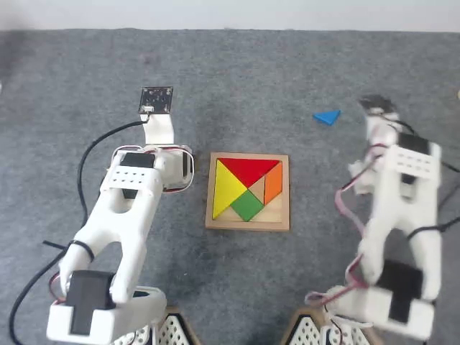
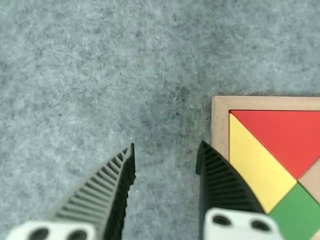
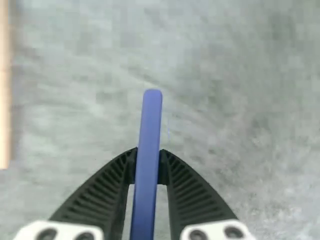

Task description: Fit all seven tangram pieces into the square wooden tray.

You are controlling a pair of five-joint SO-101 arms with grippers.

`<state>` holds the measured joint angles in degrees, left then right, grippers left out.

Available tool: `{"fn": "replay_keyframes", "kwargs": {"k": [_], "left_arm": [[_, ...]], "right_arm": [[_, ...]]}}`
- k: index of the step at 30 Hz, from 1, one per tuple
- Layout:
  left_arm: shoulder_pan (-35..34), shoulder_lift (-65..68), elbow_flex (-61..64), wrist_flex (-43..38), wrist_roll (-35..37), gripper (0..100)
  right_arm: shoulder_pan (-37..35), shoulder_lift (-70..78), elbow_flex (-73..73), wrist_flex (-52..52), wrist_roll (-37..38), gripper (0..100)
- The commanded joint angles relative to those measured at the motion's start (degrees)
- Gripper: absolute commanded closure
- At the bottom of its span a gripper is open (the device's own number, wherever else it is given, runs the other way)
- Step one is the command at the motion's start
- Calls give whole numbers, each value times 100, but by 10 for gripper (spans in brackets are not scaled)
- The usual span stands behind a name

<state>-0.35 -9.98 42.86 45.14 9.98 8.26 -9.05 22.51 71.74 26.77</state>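
The square wooden tray (image 1: 248, 224) lies mid-table with a red triangle (image 1: 248, 171), a yellow triangle (image 1: 228, 188), a green piece (image 1: 247, 207) and an orange piece (image 1: 273, 188) in it. A small light-blue triangle (image 1: 327, 116) lies loose on the grey mat, far right of the tray. My left gripper (image 2: 167, 147) is open just above the mat, beside the tray's outer corner (image 2: 220, 125), holding nothing. My right gripper (image 3: 149, 151) is shut on a dark blue piece (image 3: 152, 115), held edge-on above the mat. A tan strip of the tray (image 3: 4, 90) shows at that view's edge.
The left arm (image 1: 122, 215) stands left of the tray and the right arm (image 1: 402, 208) to its right. A black cable (image 1: 90, 154) loops beside the left arm. Grey mat surrounds the tray on every side.
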Motion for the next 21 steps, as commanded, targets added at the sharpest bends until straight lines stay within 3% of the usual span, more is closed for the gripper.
{"fn": "replay_keyframes", "kwargs": {"k": [1, 8, 21], "left_arm": [[62, -237, -31, -105, -35, 797], [62, -237, -31, -114, -35, 797], [62, -237, -66, -97, -35, 797]], "right_arm": [[-1051, -699, -273, 338, -70, 990], [-2563, 40, -378, 40, -563, 991], [-3380, 1596, -949, 171, -1486, 991]]}}
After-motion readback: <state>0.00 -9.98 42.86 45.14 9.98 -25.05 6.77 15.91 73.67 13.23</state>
